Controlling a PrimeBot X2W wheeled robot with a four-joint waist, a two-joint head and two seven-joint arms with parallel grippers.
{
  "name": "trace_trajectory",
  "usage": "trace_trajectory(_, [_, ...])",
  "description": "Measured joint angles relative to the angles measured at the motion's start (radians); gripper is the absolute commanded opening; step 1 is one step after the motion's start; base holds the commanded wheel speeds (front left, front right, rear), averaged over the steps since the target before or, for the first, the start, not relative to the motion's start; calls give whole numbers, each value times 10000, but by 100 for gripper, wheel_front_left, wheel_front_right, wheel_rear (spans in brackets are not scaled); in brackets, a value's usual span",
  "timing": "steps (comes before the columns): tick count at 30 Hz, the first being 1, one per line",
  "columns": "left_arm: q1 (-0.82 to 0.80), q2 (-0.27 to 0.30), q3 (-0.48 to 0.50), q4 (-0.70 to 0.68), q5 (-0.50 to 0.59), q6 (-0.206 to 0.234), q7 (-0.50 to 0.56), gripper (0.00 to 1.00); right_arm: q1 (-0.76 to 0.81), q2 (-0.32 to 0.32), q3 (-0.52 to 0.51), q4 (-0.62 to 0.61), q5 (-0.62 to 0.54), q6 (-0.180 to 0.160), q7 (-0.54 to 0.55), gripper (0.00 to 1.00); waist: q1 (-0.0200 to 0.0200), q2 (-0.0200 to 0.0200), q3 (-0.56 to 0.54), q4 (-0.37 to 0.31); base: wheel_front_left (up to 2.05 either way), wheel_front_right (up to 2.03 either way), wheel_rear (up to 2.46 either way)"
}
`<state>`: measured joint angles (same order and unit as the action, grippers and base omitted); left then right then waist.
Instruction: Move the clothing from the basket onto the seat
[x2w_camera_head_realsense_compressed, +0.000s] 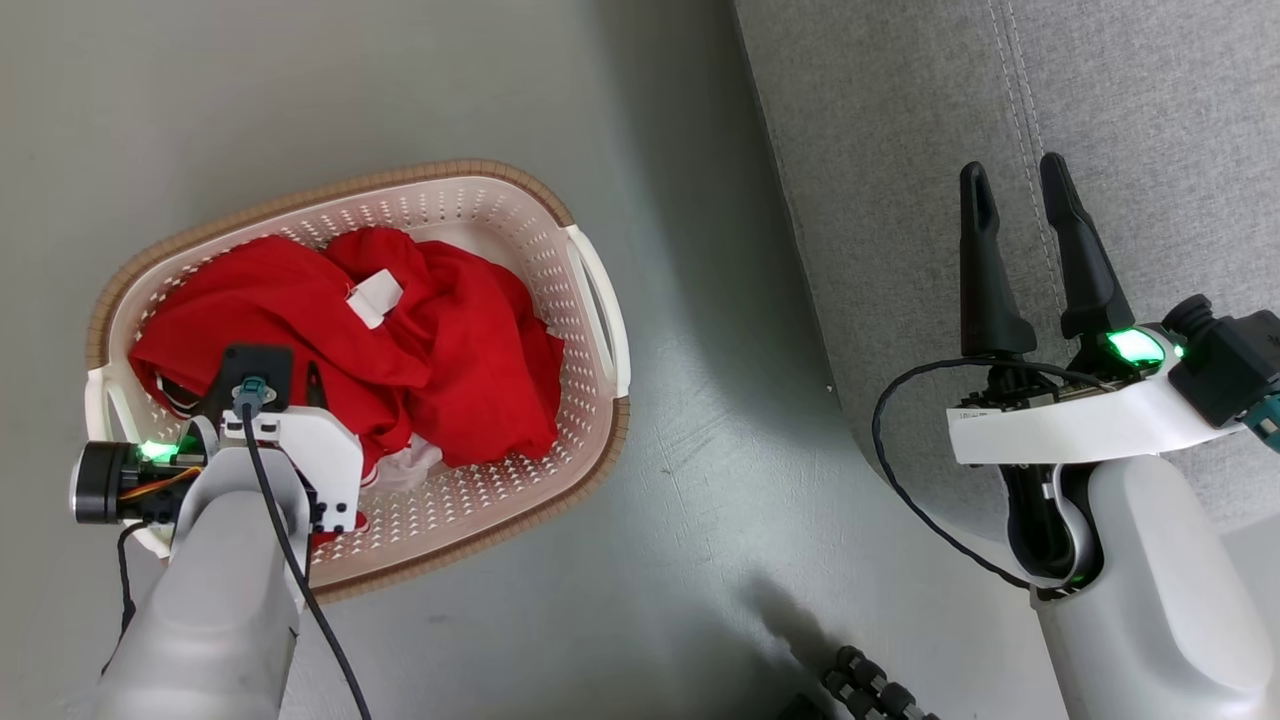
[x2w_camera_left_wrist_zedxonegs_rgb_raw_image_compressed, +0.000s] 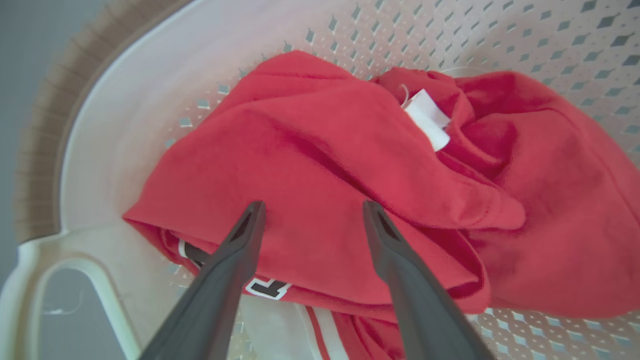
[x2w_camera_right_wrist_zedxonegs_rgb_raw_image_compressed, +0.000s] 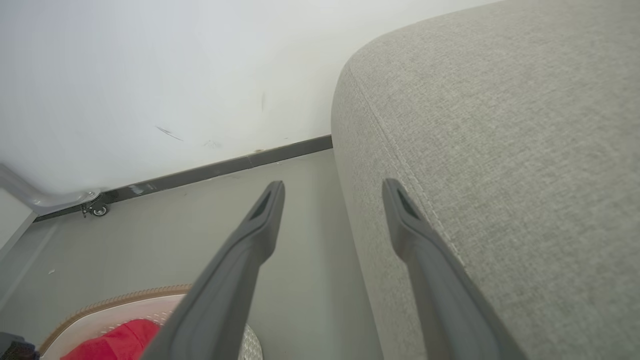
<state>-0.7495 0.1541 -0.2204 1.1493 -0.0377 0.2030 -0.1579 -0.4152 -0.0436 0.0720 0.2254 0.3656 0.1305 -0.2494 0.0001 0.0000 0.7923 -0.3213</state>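
Grey floor (x2w_camera_head_realsense_compressed: 700, 450) bears the basket (x2w_camera_head_realsense_compressed: 592, 300) of crumpled red clothing (x2w_camera_head_realsense_compressed: 460, 340), white tag (x2w_camera_head_realsense_compressed: 375, 297) up; left wrist view reveals striped trim (x2w_camera_left_wrist_zedxonegs_rgb_raw_image_compressed: 325, 330). Left gripper (x2w_camera_left_wrist_zedxonegs_rgb_raw_image_compressed: 310, 210) and right gripper (x2w_camera_head_realsense_compressed: 1015, 185) gape empty.

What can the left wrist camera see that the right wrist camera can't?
Left wrist camera: the white tag, the striped trim, and the open left gripper pointing at the clothes. Right wrist camera: the seat, a wall, and the open right gripper. Both: the red clothes in the basket.
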Motion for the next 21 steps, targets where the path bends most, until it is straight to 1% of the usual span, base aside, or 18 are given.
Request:
trace_trajectory(4, [-183,56,-48,121,84,35,82,100,0,0,25,-10,4,0,0,100,0,0,111,-51,0,0,0])
trace_trajectory(10, [-369,100,-224,380,245,347,290,100,-3,0,117,-29,121,0,0,100,0,0,263,-134,0,0,0])
trace_trajectory(16, [-667,330,-470,681,612,437,635,100,-21,6,307,-46,163,0,0,100,0,1,411,-264,0,0,0])
trace_trajectory(17, [-725,326,-489,729,614,437,706,92,-25,6,313,-50,196,0,0,100,0,0,430,-283,0,0,0])
trace_trajectory(18, [-757,316,-497,740,614,441,709,79,-30,6,318,-50,236,0,0,100,0,0,450,-302,0,0,0])
trace_trajectory(19, [-775,303,-500,742,614,449,715,49,-42,6,322,-50,245,0,0,100,0,0,467,-320,0,0,0])
trace_trajectory(20, [-781,282,-510,744,614,453,794,36,-66,6,328,-50,255,0,0,100,0,0,483,-338,0,0,0])
trace_trajectory(21, [-783,263,-523,750,614,479,800,20,-125,6,337,-48,293,0,0,100,0,0,497,-356,0,0,0])
